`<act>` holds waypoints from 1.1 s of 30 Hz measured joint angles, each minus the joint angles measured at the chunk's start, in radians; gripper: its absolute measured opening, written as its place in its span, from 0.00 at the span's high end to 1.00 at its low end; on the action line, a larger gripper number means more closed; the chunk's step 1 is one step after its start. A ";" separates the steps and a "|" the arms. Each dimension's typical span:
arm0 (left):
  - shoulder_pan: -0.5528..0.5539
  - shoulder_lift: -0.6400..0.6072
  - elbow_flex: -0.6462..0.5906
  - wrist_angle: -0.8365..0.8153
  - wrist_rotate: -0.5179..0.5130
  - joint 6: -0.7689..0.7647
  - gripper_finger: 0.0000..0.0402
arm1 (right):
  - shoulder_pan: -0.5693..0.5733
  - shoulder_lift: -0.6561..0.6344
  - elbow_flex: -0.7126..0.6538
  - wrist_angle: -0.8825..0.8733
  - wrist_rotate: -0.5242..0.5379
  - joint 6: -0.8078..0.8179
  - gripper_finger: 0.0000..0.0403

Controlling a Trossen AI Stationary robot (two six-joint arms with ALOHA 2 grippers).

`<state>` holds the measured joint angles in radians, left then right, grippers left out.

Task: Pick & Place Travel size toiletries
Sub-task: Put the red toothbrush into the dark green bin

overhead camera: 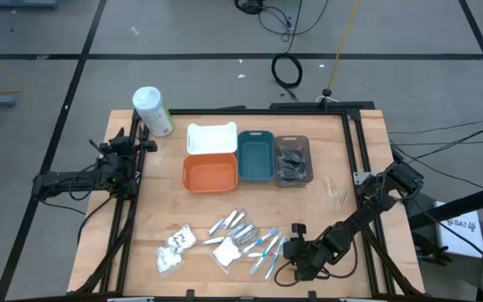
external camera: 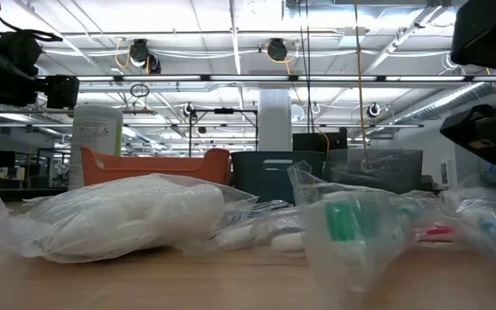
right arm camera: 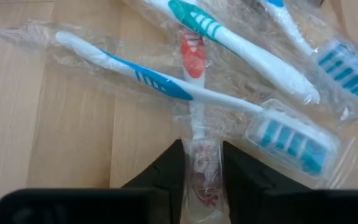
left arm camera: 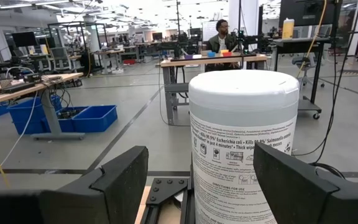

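Observation:
The toiletries lie on the table's near part: white packets (overhead camera: 174, 247), silvery tubes (overhead camera: 233, 225) and clear-wrapped toothbrushes (overhead camera: 267, 246). My right gripper (overhead camera: 288, 249) is down at the toothbrush pile. In the right wrist view it (right arm camera: 202, 171) is shut on a red-marked wrapped toothbrush (right arm camera: 193, 56), which lies under a blue-and-white one (right arm camera: 166, 87). My left gripper (overhead camera: 138, 143) is open at the table's far left, its fingers (left arm camera: 123, 180) short of the large white bottle (left arm camera: 244, 143), touching nothing. Dark packets lie in the grey tray (overhead camera: 293, 160). My right gripper pinches the red-marked toothbrush between its two fingers (right arm camera: 166, 171) at the wrapped end nearest it (right arm camera: 201, 177). The fingers come slanting down from the table's right and lie along the brush. The brush lies flat on the table, with the blue-and-white brush across it.
The white tray stands behind the orange (overhead camera: 210, 173) one at the table's middle, with the teal and grey trays to their right. The white bottle (overhead camera: 153, 110) stands at the far left corner. Bare wood (overhead camera: 334, 201) shows right of the trays. A person sits at a desk (left arm camera: 221, 37) far off.

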<state>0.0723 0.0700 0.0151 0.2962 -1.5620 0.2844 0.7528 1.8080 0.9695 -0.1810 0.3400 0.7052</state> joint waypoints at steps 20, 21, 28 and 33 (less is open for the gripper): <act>0.000 0.000 0.000 0.000 0.000 0.000 0.29 | 0.001 -0.133 -0.003 -0.036 -0.004 -0.041 0.86; 0.000 0.000 0.000 0.000 0.000 0.000 0.29 | 0.001 -0.142 -0.002 -0.033 -0.003 -0.043 0.85; 0.000 0.000 0.000 0.000 0.000 0.000 0.29 | 0.001 -0.184 -0.002 -0.045 0.048 -0.070 0.85; 0.000 0.000 0.000 0.000 0.000 0.000 0.29 | -0.001 -0.190 -0.002 -0.078 0.137 -0.070 0.85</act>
<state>0.0725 0.0700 0.0151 0.2960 -1.5620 0.2844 0.7518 1.6180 0.9680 -0.2590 0.4773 0.6348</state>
